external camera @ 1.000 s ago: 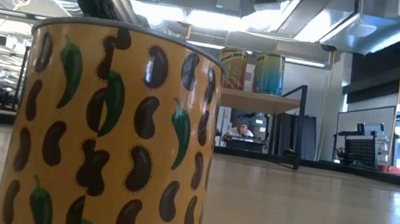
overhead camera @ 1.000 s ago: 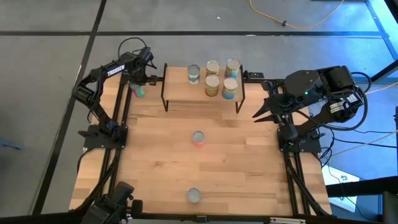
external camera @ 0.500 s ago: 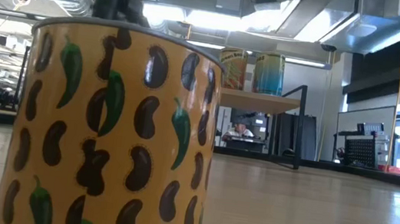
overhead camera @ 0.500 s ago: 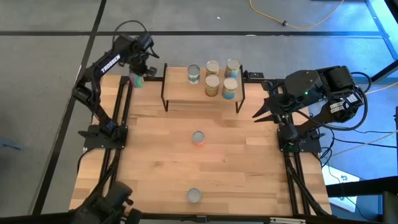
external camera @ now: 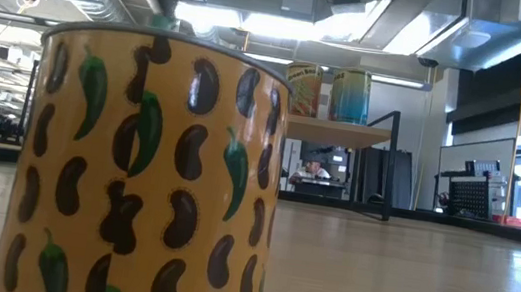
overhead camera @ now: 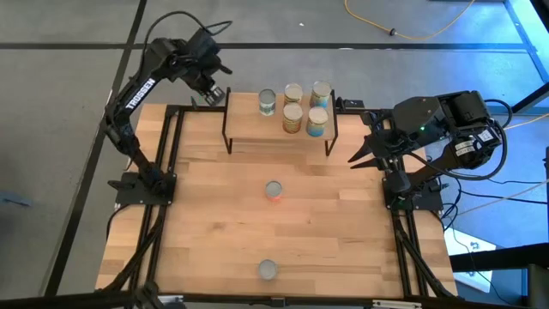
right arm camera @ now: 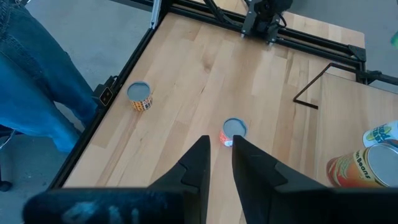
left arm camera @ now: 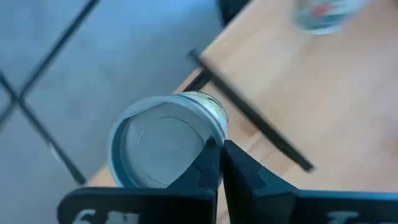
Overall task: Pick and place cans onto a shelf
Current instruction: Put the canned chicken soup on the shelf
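Nearest the low camera stands a yellow can (external camera: 151, 172) printed with dark beans and green peppers; it fills the left half of that view and sits on the table (overhead camera: 223, 232) at its front edge, seen from above as a small silver top (overhead camera: 268, 270). Farther in, near the middle of the table, stands a can with an orange-red label (overhead camera: 274, 190), well apart from both grippers.

Beyond it, at the back of the table, the shelf (overhead camera: 244, 124) carries five cans: one with a teal label (overhead camera: 267, 102), two yellow ones (overhead camera: 292, 118), and two with blue labels at the right end (overhead camera: 316, 122). In the right wrist view the nearest shelf can (right arm camera: 360, 168) reads "Beans" on an orange label.

The left gripper (overhead camera: 208, 88) is raised over the table's back left corner, just left of the shelf. The left wrist view shows its fingers (left arm camera: 208, 168) clamped on a held can (left arm camera: 166, 149), whose silver end faces the camera; its label cannot be read. The arm carries the word "TROSSEN".

The right gripper (overhead camera: 364, 153) waits at the table's right edge, beside the shelf's right end, with its fingers (right arm camera: 198, 165) slightly apart and nothing between them. A person's blue-jeaned leg (right arm camera: 37, 87) shows beside the table.
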